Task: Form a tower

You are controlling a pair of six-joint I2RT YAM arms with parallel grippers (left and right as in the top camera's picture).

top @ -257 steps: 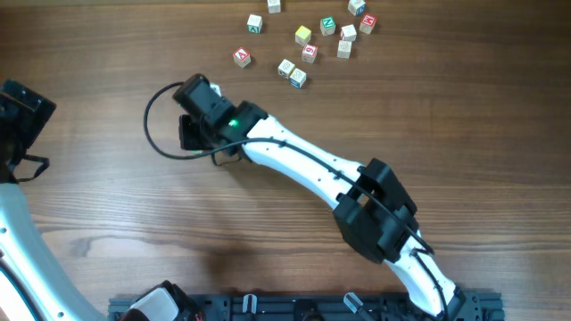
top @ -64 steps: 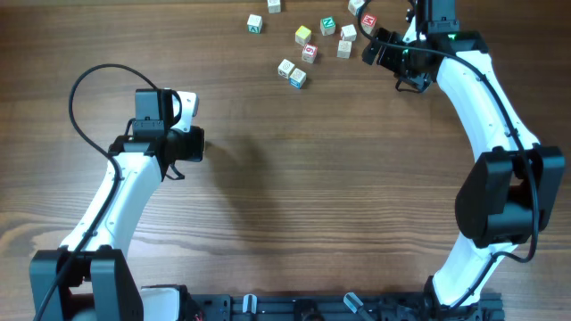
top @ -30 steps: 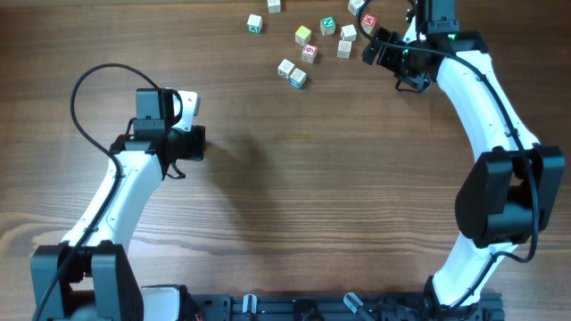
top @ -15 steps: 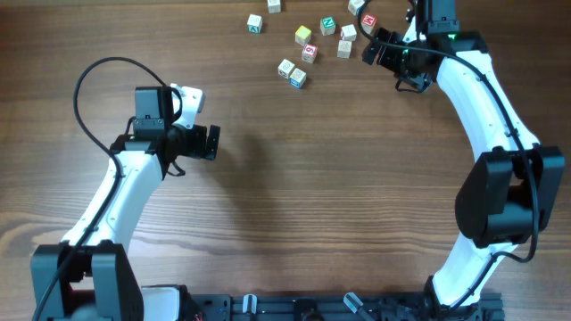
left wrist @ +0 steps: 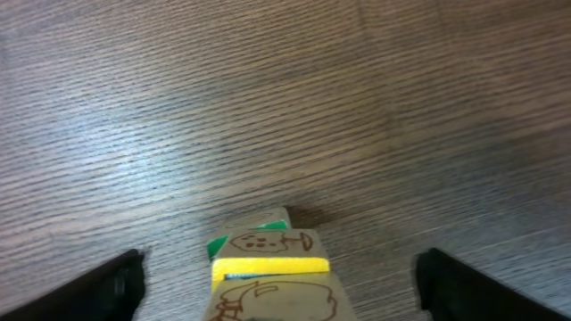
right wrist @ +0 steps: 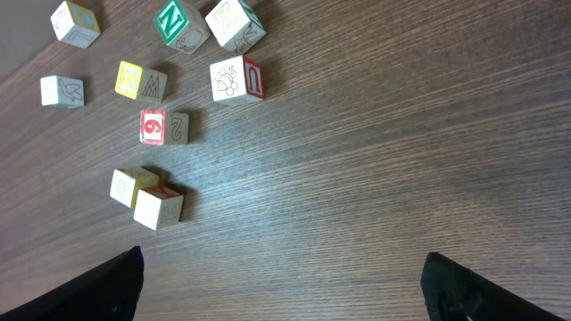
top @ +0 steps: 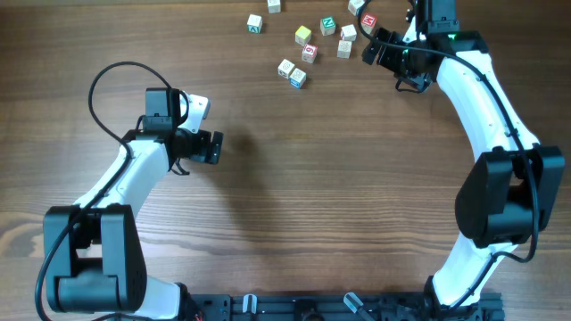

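Left tool (left wrist: 278, 269) astride the tower (left wrist: 268, 278)

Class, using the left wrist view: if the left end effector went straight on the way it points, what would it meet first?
The left end effector would likely meet the tower first: it stands between the open fingers. Beyond it only table shows; depth is unclear.

— Overhead?
— Straight down, far above the whole table (top: 294, 205).
— And the wrists?
— Low, near the wood: left close on the tower (left wrist: 272, 285), right sharing the loose cubes (right wrist: 234, 80) with overhead.
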